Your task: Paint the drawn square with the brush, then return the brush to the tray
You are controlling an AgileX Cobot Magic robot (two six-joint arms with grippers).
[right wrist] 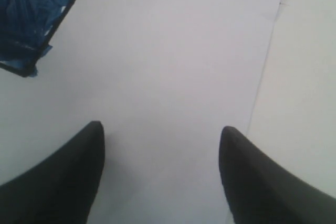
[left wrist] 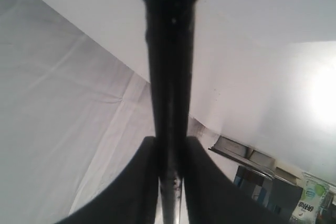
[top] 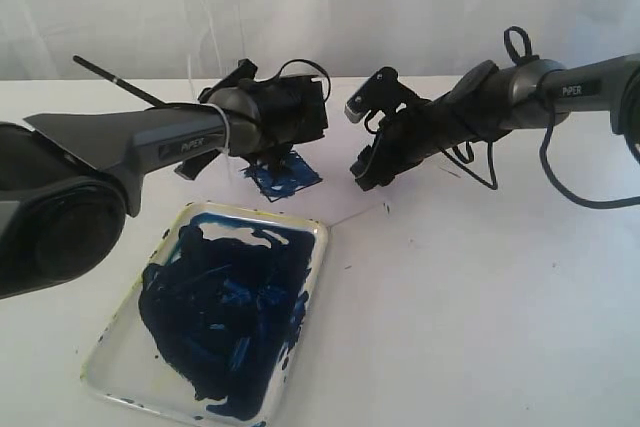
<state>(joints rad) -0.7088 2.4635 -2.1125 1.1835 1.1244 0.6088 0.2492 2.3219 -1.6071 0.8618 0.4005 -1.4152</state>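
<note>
The brush [top: 112, 78] is a thin black stick whose handle end points up and to the left above the left arm. My left gripper [top: 264, 151] is shut on it just over the drawn square [top: 287, 176], which is smeared blue inside; the brush tip is hidden behind the gripper. The left wrist view shows the black handle [left wrist: 170, 66] clamped in my left gripper [left wrist: 170, 143]. The tray [top: 318, 233], thick with dark blue paint, lies in front. My right gripper [top: 362, 173] hovers open and empty just right of the square. In the right wrist view that gripper [right wrist: 161, 132] is over bare paper, beside the square [right wrist: 31, 9].
The white paper sheet [right wrist: 173, 51] lies on the white table, its edge [right wrist: 262, 77] running past the right gripper. A few small dark specks [top: 410, 243] dot the table right of the tray. A white curtain hangs behind.
</note>
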